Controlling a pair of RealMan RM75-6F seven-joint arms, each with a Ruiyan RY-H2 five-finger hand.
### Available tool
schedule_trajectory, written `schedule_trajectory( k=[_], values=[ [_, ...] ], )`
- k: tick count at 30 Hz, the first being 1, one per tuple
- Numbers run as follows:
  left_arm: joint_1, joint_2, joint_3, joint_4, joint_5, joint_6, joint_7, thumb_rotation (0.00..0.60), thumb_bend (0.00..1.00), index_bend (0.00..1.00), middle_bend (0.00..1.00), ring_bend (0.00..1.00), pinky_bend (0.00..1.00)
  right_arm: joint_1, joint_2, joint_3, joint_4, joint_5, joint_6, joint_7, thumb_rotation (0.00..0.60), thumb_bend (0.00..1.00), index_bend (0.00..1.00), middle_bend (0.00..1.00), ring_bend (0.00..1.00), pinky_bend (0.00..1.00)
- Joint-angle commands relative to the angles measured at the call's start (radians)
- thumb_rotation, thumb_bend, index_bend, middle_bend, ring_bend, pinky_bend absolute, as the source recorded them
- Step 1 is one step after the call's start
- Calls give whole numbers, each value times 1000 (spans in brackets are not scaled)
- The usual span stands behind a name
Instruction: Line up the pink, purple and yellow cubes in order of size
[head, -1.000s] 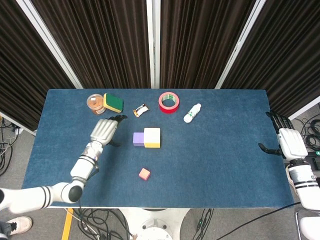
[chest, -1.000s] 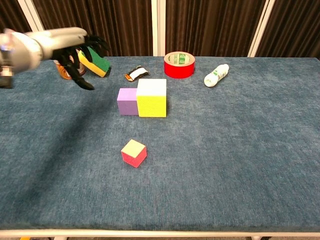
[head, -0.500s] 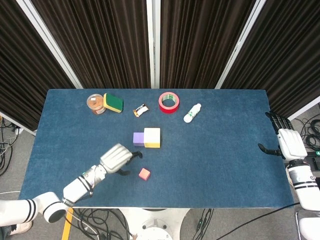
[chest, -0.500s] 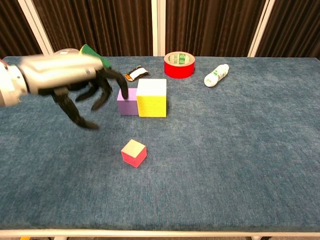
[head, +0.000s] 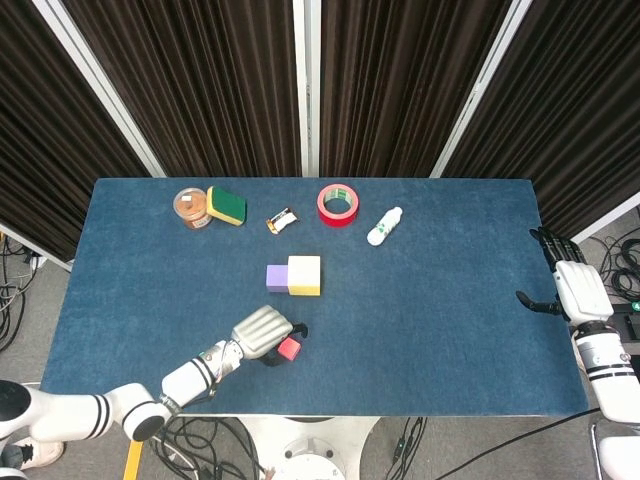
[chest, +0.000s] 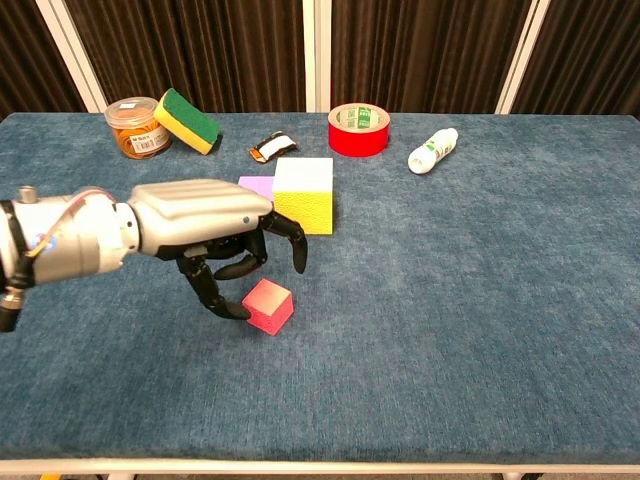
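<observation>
Left hand (chest: 215, 235) arches over pink cube (chest: 268, 305), thumb touching it.

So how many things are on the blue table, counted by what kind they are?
Cubes: 3, pink cube, purple cube, yellow cube
Sponge: 1
Jar: 1
Tape roll: 1
Bottle: 1
Small wrapped item: 1
Total: 8

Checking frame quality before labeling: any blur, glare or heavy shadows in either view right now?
Head view: sharp and evenly lit, no glare; a small dark shadow lies under the left hand by the pink cube. Chest view: cubes and blue table crisp; the left hand looms large near the lens, slightly soft, partly hiding the purple cube; its shadow on the cloth is soft.
</observation>
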Motion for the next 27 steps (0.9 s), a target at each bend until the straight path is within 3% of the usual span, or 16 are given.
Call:
schedule_trajectory(
  k=[1,14,20,27],
  values=[
    [-4,-22,-12,12,-37,-20,26,600,266,388,924,908,1000,0,-1,0,3,1,-3,1,600,146,0,22,0,0],
    [5,-73,-24,43,-115,-24,93,600,286,448,929,913,1000,0,2,0,7,1,-8,7,600,146,0,22,0,0],
    [17,-82,-25,37,-141,-14,113,600,298,523,934,918,1000,3,1,-1,6,-4,-11,12,600,145,0,22,0,0],
    [60,-43,-44,-2,-210,18,79,600,307,567,935,920,1000,2,4,1,3,-7,-5,12,600,144,0,22,0,0]
  ],
)
